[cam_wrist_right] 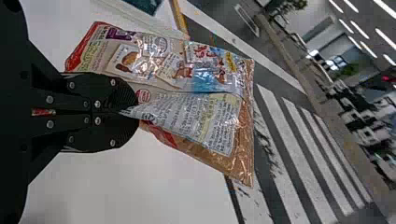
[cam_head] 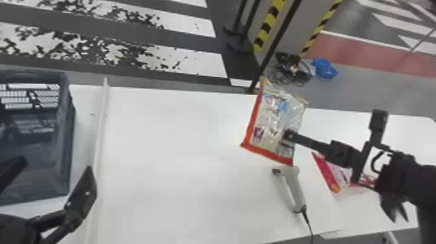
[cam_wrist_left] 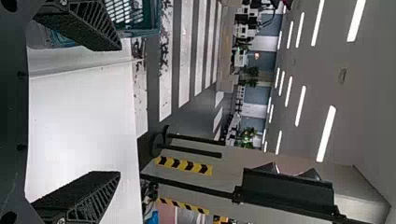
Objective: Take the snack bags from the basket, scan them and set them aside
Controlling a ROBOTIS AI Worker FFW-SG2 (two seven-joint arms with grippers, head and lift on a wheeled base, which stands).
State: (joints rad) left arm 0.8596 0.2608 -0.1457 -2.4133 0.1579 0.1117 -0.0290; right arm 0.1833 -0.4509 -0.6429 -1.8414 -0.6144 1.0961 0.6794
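Observation:
My right gripper (cam_head: 287, 136) is shut on a snack bag (cam_head: 271, 120) with red edges, held above the right half of the table. In the right wrist view the right gripper (cam_wrist_right: 133, 112) pinches the creased snack bag (cam_wrist_right: 187, 70), printed panels facing out. A white scanner (cam_head: 293, 186) with a black cable lies on the table just below the bag. Another red and pink snack bag (cam_head: 334, 172) lies partly under the right arm. The left gripper (cam_head: 53, 175) stands open with nothing in it, by the basket (cam_head: 66, 129); the left wrist view shows the left gripper (cam_wrist_left: 116, 112) with fingers wide apart.
A raised white strip (cam_head: 100, 139) crosses the table (cam_head: 178, 146) between the basket and the scanner. Beyond the far edge stand black posts and striped yellow-black bars (cam_head: 269, 24), with cables (cam_head: 292, 69) and a blue item (cam_head: 324, 68) on the floor.

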